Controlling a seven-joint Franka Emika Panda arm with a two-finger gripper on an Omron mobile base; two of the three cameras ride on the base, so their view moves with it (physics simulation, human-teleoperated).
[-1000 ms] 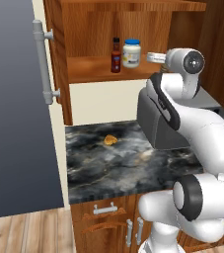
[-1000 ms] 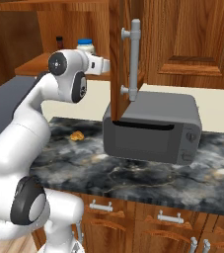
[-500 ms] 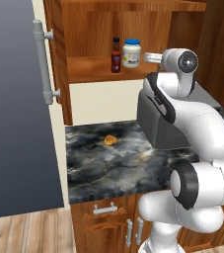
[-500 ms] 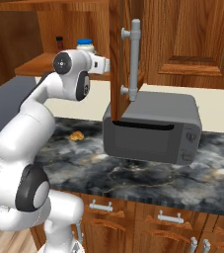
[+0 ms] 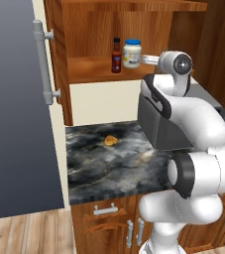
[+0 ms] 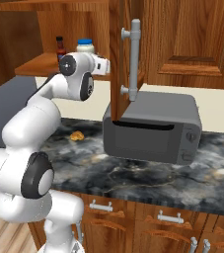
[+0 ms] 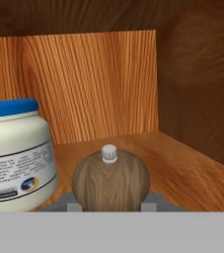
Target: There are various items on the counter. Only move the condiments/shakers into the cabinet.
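Your gripper [image 7: 111, 206] is clenched on the brown wooden shaker [image 7: 111, 180], inside the cabinet [image 7: 89, 79]. The blue-lidded white jar [image 7: 16, 153] sits close at nine o'clock; drift that way while releasing and you could knock it.

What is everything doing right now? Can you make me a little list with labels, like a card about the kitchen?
gripper: shut on the brown shaker, inside the cabinet
shaker position: low over the wooden shelf; touching it or not, cannot tell
white jar: blue lid, upright on the shelf, beside the shaker
red sauce bottle: upright on the shelf, next to the jar
food lump: orange-tan, lying on the dark counter
toaster oven: grey, on the counter
condiments left on counter: none seen
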